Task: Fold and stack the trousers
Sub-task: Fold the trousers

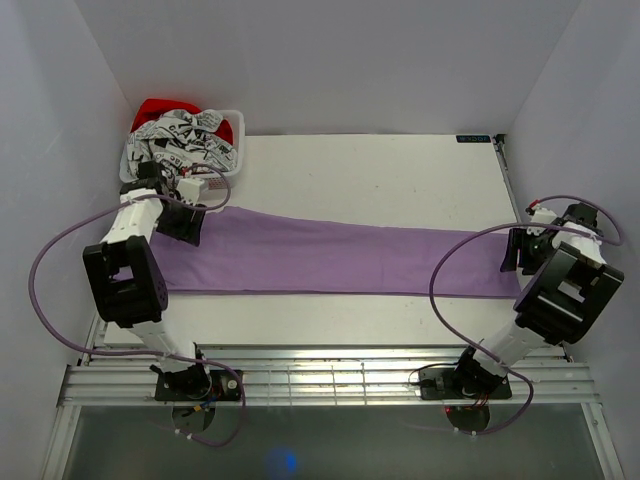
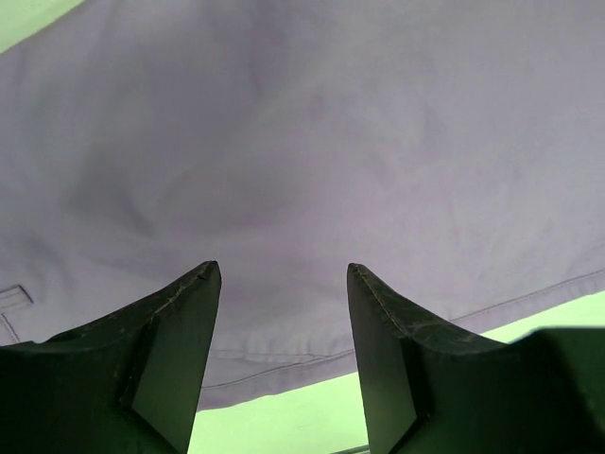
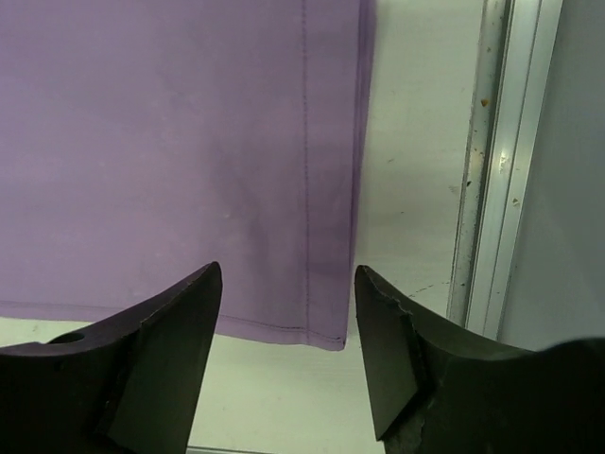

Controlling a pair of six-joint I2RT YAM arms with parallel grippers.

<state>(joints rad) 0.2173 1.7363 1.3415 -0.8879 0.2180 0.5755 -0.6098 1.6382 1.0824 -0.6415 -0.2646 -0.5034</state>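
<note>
I see the trousers (image 1: pixel 330 255) lying flat on the table (image 1: pixel 400 170) as one long lilac strip. Its long axis runs left to right, wider at the left end and narrowing toward the hem at the right. My left gripper (image 1: pixel 185 222) hangs over the left end, and my right gripper (image 1: pixel 518 250) is over the hem corner beside the table's right rail. Both have their jaws well apart with nothing between the fingers; whether the tips touch the cloth I cannot tell.
</note>
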